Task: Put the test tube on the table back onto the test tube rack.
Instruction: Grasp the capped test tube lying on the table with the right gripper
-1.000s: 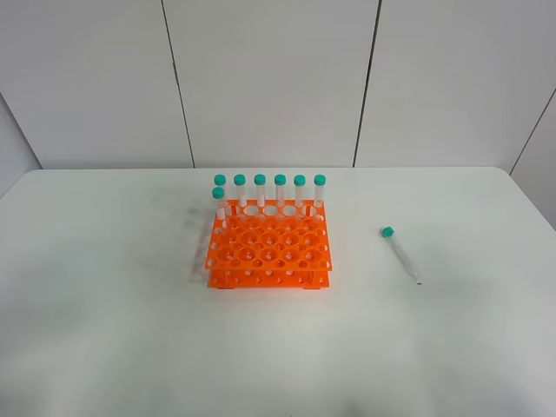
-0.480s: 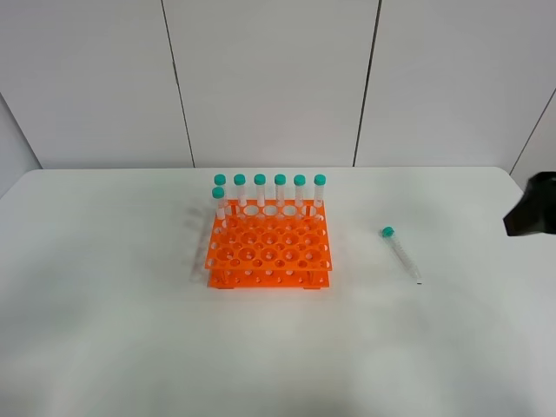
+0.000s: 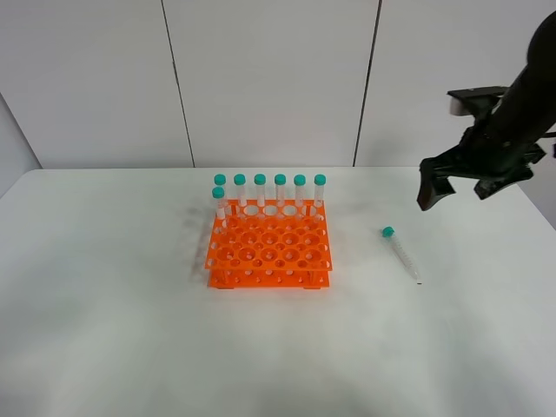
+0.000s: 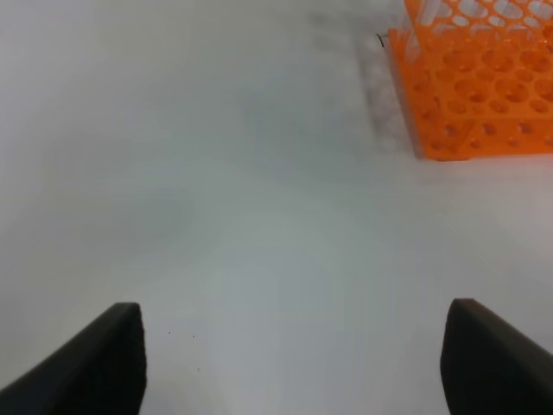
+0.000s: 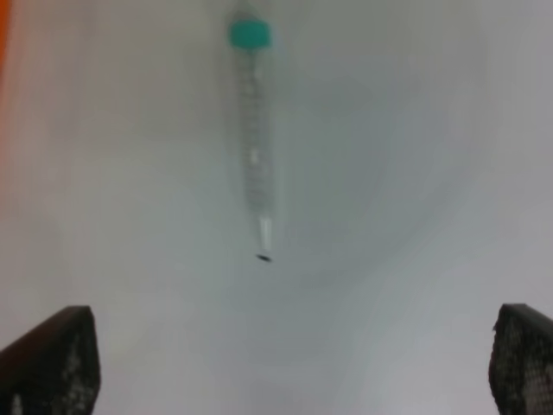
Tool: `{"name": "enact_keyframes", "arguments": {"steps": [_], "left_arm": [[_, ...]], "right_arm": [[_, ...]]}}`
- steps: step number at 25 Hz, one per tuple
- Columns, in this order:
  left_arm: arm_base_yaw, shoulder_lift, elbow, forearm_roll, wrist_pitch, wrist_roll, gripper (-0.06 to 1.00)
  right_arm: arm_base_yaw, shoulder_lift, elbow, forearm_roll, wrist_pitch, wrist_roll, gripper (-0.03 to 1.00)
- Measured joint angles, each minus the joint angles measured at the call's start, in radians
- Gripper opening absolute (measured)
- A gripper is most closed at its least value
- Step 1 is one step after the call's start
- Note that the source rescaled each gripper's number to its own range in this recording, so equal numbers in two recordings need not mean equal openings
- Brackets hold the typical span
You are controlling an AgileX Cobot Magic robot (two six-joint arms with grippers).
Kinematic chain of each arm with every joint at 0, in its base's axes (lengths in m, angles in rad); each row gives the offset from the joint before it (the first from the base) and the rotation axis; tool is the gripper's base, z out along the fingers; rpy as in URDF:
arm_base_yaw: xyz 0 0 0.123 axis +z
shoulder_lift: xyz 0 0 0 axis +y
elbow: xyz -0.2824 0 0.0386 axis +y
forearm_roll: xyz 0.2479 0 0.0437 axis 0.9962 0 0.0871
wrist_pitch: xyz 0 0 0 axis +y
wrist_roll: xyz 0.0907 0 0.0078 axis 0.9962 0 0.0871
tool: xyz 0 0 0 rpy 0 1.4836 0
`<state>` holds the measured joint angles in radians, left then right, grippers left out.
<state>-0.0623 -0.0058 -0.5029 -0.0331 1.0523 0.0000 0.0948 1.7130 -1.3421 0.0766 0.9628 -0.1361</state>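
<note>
The test tube (image 3: 401,254) lies flat on the white table (image 3: 130,330), right of the orange test tube rack (image 3: 269,248), with its teal cap toward the back. Several teal-capped tubes (image 3: 269,193) stand in the rack's back rows. My right gripper (image 3: 453,189) hangs open in the air above and in front of the lying tube. In the right wrist view the tube (image 5: 253,130) lies ahead of the open right gripper (image 5: 289,367), pointed tip toward it. My left gripper (image 4: 294,372) is open and empty over bare table, with a corner of the rack (image 4: 479,78) ahead of it.
White wall panels (image 3: 269,78) stand behind the table's back edge. The left arm does not show in the exterior high view.
The right arm has come into view from the right edge and moved left and down, now above and in front of the lying tube. The tube and the rack have not moved.
</note>
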Motion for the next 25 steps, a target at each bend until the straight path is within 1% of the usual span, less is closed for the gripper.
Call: {"name": "enact_keyframes", "arguments": {"steps": [3,12,18,22,25], "left_arm": [[0.0,0.0,0.0,0.0,0.0,0.0,0.97],[0.0,0.0,0.0,0.0,0.0,0.0,0.97],[0.0,0.0,0.0,0.0,0.0,0.0,0.97],[0.0,0.0,0.0,0.0,0.0,0.0,0.97],[0.0,0.0,0.0,0.0,0.0,0.0,0.97]], "right_arm": [[0.011,0.053,-0.001,0.001,-0.02,0.021,1.0],[0.011,0.204,-0.002,-0.006,-0.067,0.021,1.0],[0.011,0.32,-0.002,-0.006,-0.135,-0.005,1.0],[0.011,0.364,-0.002,-0.003,-0.204,-0.01,1.0],[0.011,0.372,0.0,0.013,-0.255,-0.04,1.0]]}}
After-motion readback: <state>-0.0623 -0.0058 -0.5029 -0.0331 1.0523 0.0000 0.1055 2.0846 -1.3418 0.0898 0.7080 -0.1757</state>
